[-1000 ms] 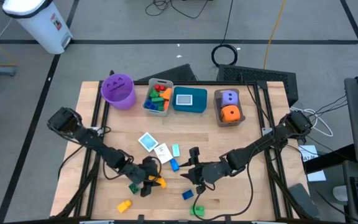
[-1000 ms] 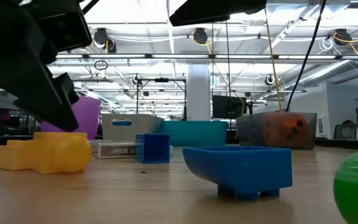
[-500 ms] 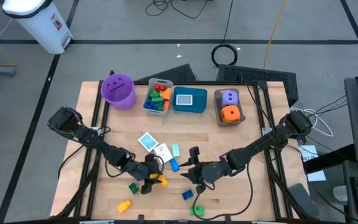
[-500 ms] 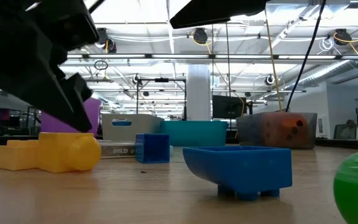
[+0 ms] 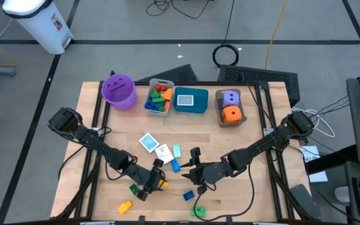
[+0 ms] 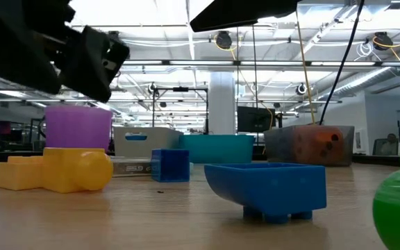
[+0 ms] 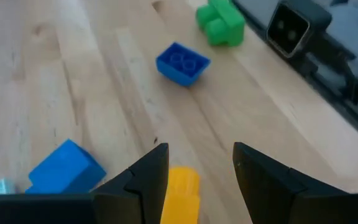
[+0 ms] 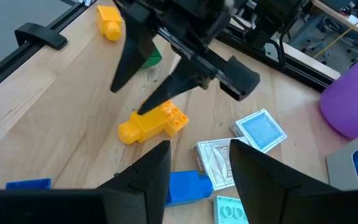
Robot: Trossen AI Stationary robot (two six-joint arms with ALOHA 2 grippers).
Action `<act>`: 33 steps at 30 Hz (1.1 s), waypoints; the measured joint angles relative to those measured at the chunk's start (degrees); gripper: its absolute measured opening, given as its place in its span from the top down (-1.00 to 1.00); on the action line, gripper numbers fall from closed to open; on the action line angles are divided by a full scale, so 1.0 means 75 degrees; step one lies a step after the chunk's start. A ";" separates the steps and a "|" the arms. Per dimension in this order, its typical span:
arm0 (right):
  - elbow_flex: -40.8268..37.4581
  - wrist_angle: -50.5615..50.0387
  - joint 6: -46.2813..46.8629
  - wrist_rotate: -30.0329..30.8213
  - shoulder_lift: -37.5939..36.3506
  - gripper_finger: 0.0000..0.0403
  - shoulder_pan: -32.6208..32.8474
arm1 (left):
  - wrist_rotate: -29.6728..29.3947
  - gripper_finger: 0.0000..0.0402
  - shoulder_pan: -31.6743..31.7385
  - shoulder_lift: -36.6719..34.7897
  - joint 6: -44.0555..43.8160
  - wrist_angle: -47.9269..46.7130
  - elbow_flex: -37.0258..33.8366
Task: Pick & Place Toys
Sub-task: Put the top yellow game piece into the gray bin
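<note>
Toys lie scattered on the near half of the table (image 5: 261, 212); we take the yellow-orange brick (image 8: 151, 121) as landmark. Nearest the front edge, on the near side of the landmark, we see a green brick (image 5: 198, 212), a small yellow brick (image 5: 124, 205) and a blue brick (image 7: 183, 62). The left gripper (image 7: 194, 165) hangs just above the landmark, fingers apart and empty, the brick showing between them. We judge that a descent slightly off centre could strike the brick's rounded end and roll it aside, or clip the blue block (image 7: 66, 167) just beside it. The right gripper (image 8: 194, 165) waits near, beyond the landmark, fingers parted, holding nothing; both arms crowd here and could collide. Farther off lie the cards (image 8: 261, 129), then the bins (image 5: 190, 100).
</note>
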 joint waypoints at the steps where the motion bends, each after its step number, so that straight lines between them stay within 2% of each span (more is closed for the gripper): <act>1: 0.0000 0.0000 0.0000 0.0000 0.0000 0.23 0.0000 | 0.0000 0.07 0.0005 0.0000 -0.0017 -0.0149 0.0015; 6: 0.0000 0.0000 0.0000 0.0000 0.0000 0.23 -0.0002 | -0.0049 0.01 0.0010 0.0000 -0.0071 -0.0623 0.0015; 14: 0.0000 0.0000 0.0000 0.0000 -0.0002 0.23 -0.0006 | -0.0236 -0.34 0.0138 0.0000 -0.0074 -0.0752 0.0015; 18: 0.0000 0.0000 0.0003 0.0000 -0.0003 0.23 -0.0006 | -0.0185 -0.44 0.0258 0.0188 -0.0127 -0.0830 0.0021; 22: 0.0000 -0.0027 0.0003 0.0003 -0.0003 0.23 -0.0006 | 0.0203 -0.46 0.0346 0.0708 -0.0249 -0.0752 0.0021; 29: 0.0000 -0.0055 0.0023 0.0009 -0.0003 0.23 -0.0006 | 0.0134 -0.46 0.0418 0.0938 -0.0263 -0.0646 0.0021; 33: 0.0000 -0.0055 0.0023 0.0015 -0.0003 0.23 -0.0006 | 0.0131 -0.36 0.0464 0.0938 -0.0490 -0.0642 0.0021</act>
